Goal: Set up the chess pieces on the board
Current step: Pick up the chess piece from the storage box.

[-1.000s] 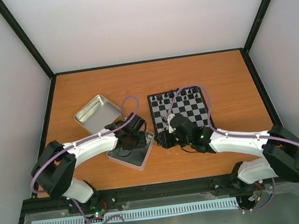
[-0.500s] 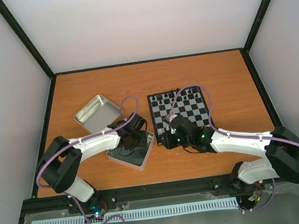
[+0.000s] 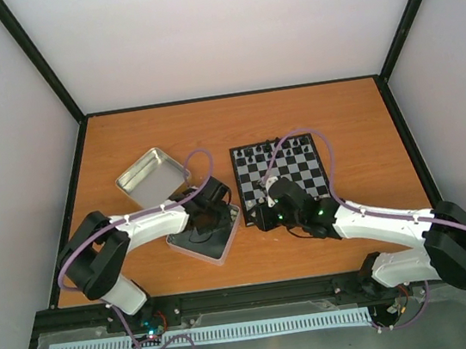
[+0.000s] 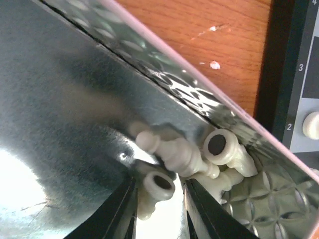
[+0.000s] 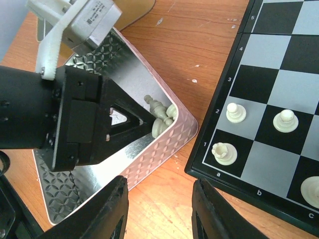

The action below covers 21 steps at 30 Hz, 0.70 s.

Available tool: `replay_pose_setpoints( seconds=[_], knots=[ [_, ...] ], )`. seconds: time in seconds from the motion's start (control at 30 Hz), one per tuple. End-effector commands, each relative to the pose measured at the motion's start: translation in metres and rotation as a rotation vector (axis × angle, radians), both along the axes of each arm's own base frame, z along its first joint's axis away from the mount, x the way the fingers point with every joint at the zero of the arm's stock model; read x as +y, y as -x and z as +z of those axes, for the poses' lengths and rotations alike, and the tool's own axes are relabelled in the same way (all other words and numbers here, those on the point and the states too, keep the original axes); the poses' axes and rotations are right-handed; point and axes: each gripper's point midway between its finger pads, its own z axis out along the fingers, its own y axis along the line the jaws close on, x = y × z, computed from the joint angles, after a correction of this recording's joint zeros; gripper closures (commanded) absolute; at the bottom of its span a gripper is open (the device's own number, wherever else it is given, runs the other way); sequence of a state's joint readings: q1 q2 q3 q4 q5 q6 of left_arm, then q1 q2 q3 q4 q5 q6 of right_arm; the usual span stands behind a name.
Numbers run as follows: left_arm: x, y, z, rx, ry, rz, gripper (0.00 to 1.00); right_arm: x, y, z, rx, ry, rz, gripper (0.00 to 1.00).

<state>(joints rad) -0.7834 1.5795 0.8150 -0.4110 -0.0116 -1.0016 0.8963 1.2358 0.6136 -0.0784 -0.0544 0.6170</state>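
Note:
In the left wrist view, several cream chess pieces (image 4: 199, 159) lie heaped in a corner of the silver tin (image 4: 149, 64). My left gripper (image 4: 160, 199) reaches into that corner, its fingers on either side of one lying piece (image 4: 157, 186). A gap still shows beside the right finger. My right gripper (image 5: 158, 199) hangs open over bare wood between the tin (image 5: 164, 144) and the near-left corner of the board (image 5: 279, 74), holding nothing. On the board stand a white rook (image 5: 224, 152) and white pawns (image 5: 235, 113).
The tin's lid (image 3: 151, 177) lies upturned at the back left. Black pieces (image 3: 277, 147) line the board's far row. The two grippers (image 3: 209, 221) (image 3: 260, 214) are close together. A black frame edges the table.
The left jaws have narrowed around the lying piece in the tin. The right gripper has shifted slightly away from the tin towards the board.

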Motion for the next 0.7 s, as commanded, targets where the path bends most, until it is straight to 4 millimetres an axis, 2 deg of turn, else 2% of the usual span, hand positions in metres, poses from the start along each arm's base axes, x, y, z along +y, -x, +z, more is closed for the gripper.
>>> replay_pose_setpoints(
  seconds=[0.0, 0.1, 0.37, 0.5, 0.67],
  knots=[
    [-0.007, 0.0, -0.009, 0.024, 0.006, 0.017, 0.72, -0.005, -0.002, 0.004, -0.031, -0.005, -0.01, 0.64],
    [-0.003, 0.0, -0.015, 0.031, -0.017, 0.028, 0.72, -0.006, -0.001, 0.004, -0.034, -0.008, -0.011, 0.64],
    [0.009, 0.003, -0.02, 0.041, -0.103, 0.01, 0.82, -0.009, 0.0, 0.006, -0.043, -0.019, -0.018, 0.64],
    [0.018, 0.007, -0.024, 0.066, -0.181, -0.04, 0.8, -0.01, 0.0, 0.007, -0.045, -0.022, -0.025, 0.64],
    [0.022, 0.013, -0.028, 0.091, -0.22, -0.088, 0.72, -0.011, -0.001, 0.007, -0.046, -0.028, -0.03, 0.64]
  ],
)
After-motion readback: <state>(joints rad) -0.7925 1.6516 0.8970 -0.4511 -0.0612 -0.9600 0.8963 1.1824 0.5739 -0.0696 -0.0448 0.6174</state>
